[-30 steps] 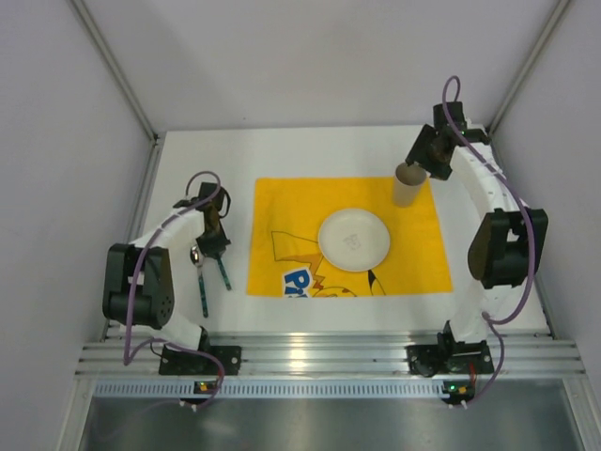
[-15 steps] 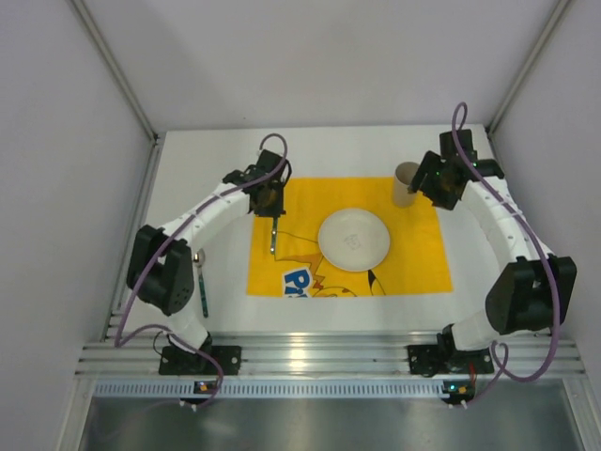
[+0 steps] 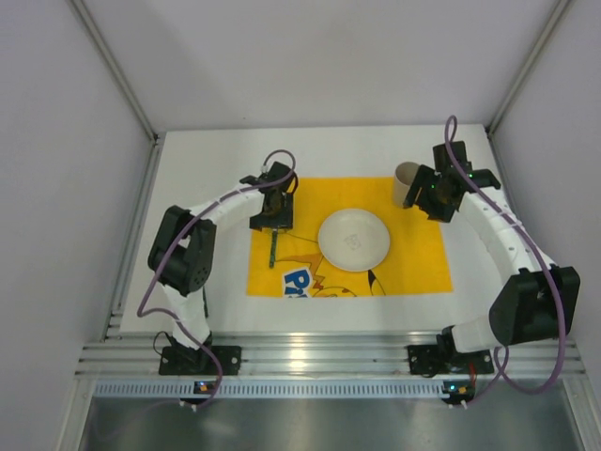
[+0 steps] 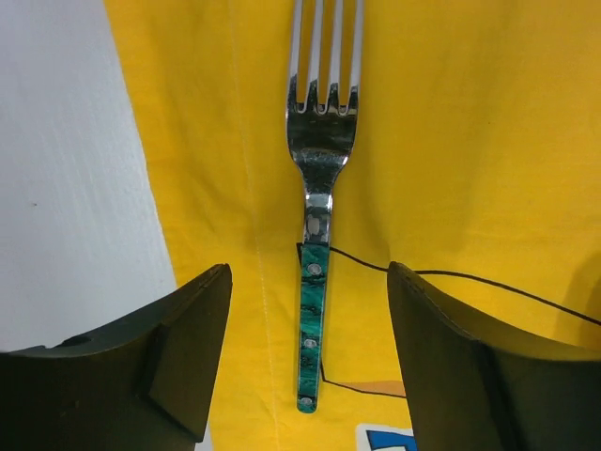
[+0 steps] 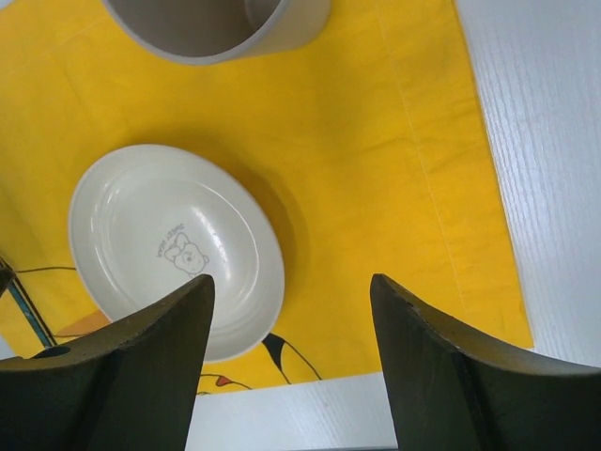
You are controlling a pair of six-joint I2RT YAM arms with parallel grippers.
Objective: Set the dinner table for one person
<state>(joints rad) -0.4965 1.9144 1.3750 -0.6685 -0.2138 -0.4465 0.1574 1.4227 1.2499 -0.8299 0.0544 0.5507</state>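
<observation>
The white surface [image 3: 202, 169] fills the floor between the grey walls, its aluminium rail along the 6 o'clock edge. A yellow printed placemat [image 3: 413, 254] lies at its centre. A white plate [image 3: 353, 239] sits in the middle of the placemat, and a beige cup [image 3: 406, 184] stands upright at the placemat's 1 o'clock corner. At the plate's 9 o'clock, near the placemat's left edge, lies a fork [image 3: 272, 246].

The left arm [image 3: 221, 202] reaches in from 7 o'clock, and its jaws hang directly over the fork. In the left wrist view they stand wide open, one on each side of the green handle and well apart from it, gripping nothing. The fork [image 4: 317, 235] lies flat on the placemat [image 4: 470, 141] with its tines toward 12 o'clock and its handle toward 6 o'clock. Bare surface [image 4: 66, 188] shows at 9 o'clock.

The right arm [image 3: 498, 225] curves in from 5 o'clock, and its jaws sit just at the cup's 3 o'clock, apart from it. In the right wrist view they are spread open and empty. Beyond them the plate [image 5: 174, 249], with a small bear print at its centre, sits at 9 o'clock. The cup [image 5: 216, 23] is at 12 o'clock on the placemat [image 5: 394, 169], and bare surface [image 5: 545, 141] lies at 3 o'clock
</observation>
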